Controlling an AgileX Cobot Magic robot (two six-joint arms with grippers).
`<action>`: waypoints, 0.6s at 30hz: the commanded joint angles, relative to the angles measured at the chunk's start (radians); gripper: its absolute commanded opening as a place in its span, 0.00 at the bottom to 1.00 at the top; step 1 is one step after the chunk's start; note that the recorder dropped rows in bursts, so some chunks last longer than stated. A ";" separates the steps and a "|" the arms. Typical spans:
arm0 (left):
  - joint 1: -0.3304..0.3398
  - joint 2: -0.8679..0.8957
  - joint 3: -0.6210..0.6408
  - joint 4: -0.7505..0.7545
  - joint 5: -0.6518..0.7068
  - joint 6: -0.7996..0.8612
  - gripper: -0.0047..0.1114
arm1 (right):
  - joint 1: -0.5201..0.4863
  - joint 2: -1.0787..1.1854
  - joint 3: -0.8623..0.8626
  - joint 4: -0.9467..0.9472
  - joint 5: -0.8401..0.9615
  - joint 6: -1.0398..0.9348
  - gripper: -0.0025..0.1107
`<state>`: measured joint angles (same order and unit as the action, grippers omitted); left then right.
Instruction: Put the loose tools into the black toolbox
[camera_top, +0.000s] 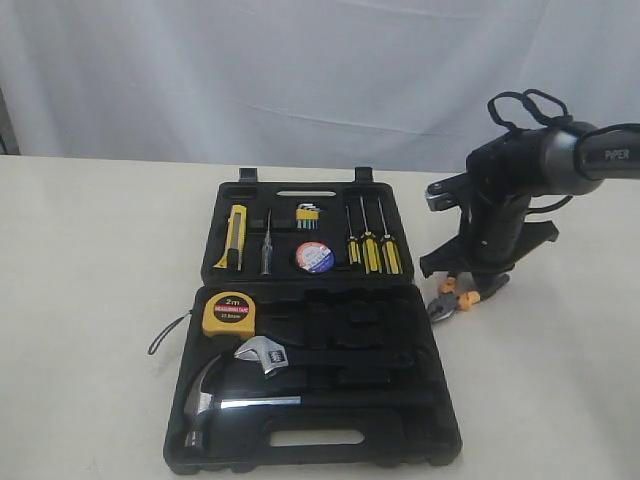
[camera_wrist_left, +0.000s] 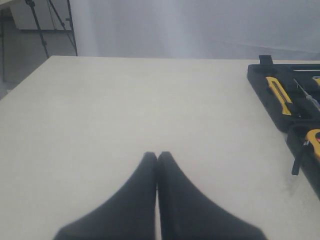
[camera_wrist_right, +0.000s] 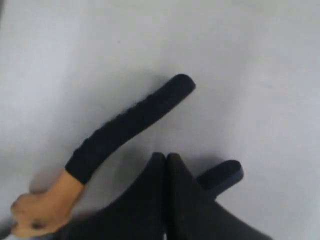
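The black toolbox (camera_top: 438, 436) lies open in the middle of the table. Its far half holds the yellow-black utility knife (camera_top: 233, 236) and the blue, white and red tape roll (camera_top: 314, 257). The yellow tape measure (camera_top: 230, 313) sits in the near half. Right of the case, the orange-handled pliers (camera_top: 455, 298) lie on the table. My right gripper (camera_top: 480, 283) hangs just above them. Up close, that gripper (camera_wrist_right: 166, 156) is shut, its tips together over the spread pliers handles (camera_wrist_right: 130, 125). My left gripper (camera_wrist_left: 157, 155) is shut over bare table, left of the toolbox (camera_wrist_left: 260, 75).
A steel hammer (camera_top: 215, 395) and a wrench (camera_top: 262, 353) rest in the near half. The far half also holds three screwdrivers (camera_top: 370, 245) and hex keys (camera_top: 307, 215). The tape measure's strap (camera_top: 165, 335) trails onto the table. A white curtain hangs behind.
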<state>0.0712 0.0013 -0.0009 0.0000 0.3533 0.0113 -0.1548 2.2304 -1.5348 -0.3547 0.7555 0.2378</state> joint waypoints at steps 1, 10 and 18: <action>-0.003 -0.001 0.001 0.000 -0.011 -0.004 0.04 | -0.020 -0.005 -0.005 -0.058 0.084 0.038 0.02; -0.003 -0.001 0.001 0.000 -0.011 -0.004 0.04 | -0.084 -0.045 0.040 -0.061 0.102 0.039 0.02; -0.003 -0.001 0.001 0.000 -0.011 -0.004 0.04 | -0.087 -0.078 0.050 0.021 0.098 -0.033 0.02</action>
<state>0.0712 0.0013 -0.0009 0.0000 0.3533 0.0113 -0.2363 2.1688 -1.4874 -0.3809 0.8559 0.2535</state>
